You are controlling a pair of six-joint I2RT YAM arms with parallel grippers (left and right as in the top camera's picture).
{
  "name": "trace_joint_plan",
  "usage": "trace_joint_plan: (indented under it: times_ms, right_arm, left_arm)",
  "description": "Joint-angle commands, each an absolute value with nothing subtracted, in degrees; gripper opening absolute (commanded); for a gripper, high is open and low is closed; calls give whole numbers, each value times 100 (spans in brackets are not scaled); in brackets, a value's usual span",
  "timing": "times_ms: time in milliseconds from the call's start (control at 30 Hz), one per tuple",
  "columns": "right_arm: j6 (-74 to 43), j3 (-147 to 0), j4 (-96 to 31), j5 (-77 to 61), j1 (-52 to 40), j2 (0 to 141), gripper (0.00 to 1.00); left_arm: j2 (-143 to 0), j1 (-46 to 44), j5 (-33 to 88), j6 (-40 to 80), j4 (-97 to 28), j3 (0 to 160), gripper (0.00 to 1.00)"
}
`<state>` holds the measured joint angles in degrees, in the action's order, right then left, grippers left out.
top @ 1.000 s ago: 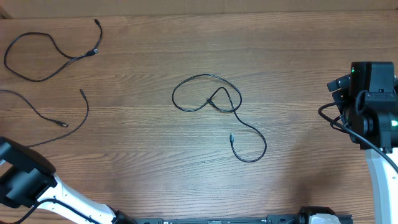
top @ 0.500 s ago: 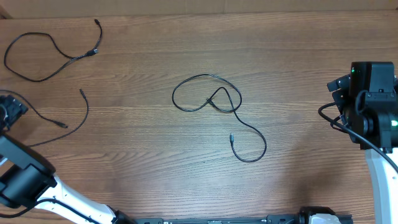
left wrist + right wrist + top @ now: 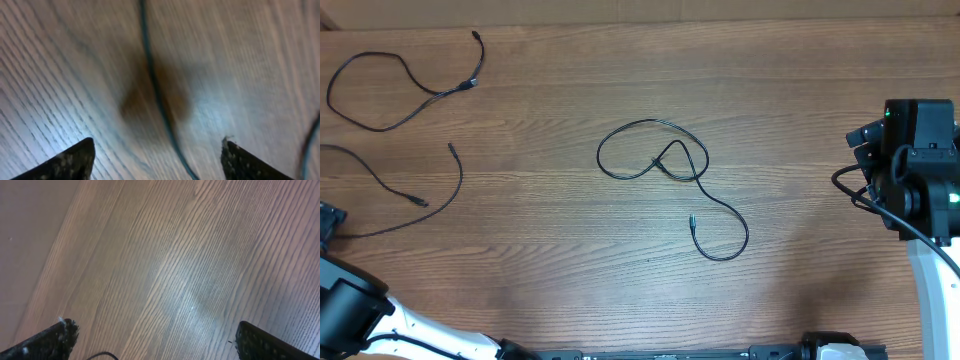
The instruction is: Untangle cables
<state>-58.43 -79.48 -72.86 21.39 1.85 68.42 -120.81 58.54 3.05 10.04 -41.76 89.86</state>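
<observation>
Three thin black cables lie apart on the wooden table. One forms a loop at the far left [image 3: 380, 95], a second curves below it [image 3: 445, 195], and a third lies looped with a trailing tail in the middle [image 3: 665, 160]. My left gripper [image 3: 328, 222] sits at the left edge by the second cable's tail. In the blurred left wrist view that cable [image 3: 157, 100] runs down the wood between the wide-apart fingers [image 3: 70, 162] of my open left gripper [image 3: 157, 160]; nothing is pinched. My right gripper [image 3: 157, 340] is open over bare wood.
The right arm [image 3: 915, 160] stands at the right edge, well away from the cables. A thin dark wire [image 3: 102, 356] shows at the bottom of the right wrist view. The table's far edge [image 3: 640, 20] runs along the top.
My left arm swung up along the left edge, then drew back toward the front; its jaws have widened. The cables and the right arm have not moved.
</observation>
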Motion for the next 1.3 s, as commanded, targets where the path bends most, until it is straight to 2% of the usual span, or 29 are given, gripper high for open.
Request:
trace_joint_plan:
  times_ms: [0, 200, 733, 800, 833, 867, 900, 933, 1100, 1267]
  right_arm:
    - [-5824, -7990, -7255, 2224, 200, 6827, 100]
    - [-5824, -7990, -7255, 2224, 200, 6827, 100]
    - [-5824, -7990, -7255, 2224, 200, 6827, 100]
    - [-5824, -7990, -7255, 2224, 200, 6827, 100]
    - [-5824, -7990, -7255, 2224, 200, 6827, 100]
    - [-5824, -7990, -7255, 2224, 200, 6827, 100]
    - [-5824, -7990, -7255, 2224, 200, 6827, 100]
    - [-5824, -7990, -7255, 2224, 200, 6827, 100]
    - [-5824, -7990, -7255, 2224, 200, 6827, 100]
    - [-5824, -7990, -7255, 2224, 200, 6827, 100]
  left_arm:
    - [-12066, 5872, 454, 694, -3896, 8731, 75]
    - [-12066, 5826, 456, 609, -3531, 8635, 69]
    - [-12433, 5730, 388, 423, -3291, 8635, 67]
    - [-12433, 5730, 395, 425, -3262, 8635, 59]
    - [-12436, 5730, 416, 425, -3256, 8635, 46]
    - [-12440, 5730, 454, 427, -3251, 8635, 26]
    - [-12440, 5730, 473, 445, -3251, 8635, 13]
    - [-12440, 5728, 478, 521, -3251, 8635, 7]
    - [-12440, 5723, 668, 1260, -3201, 8635, 4]
    - [-12440, 5723, 1476, 1868, -3055, 8635, 4]
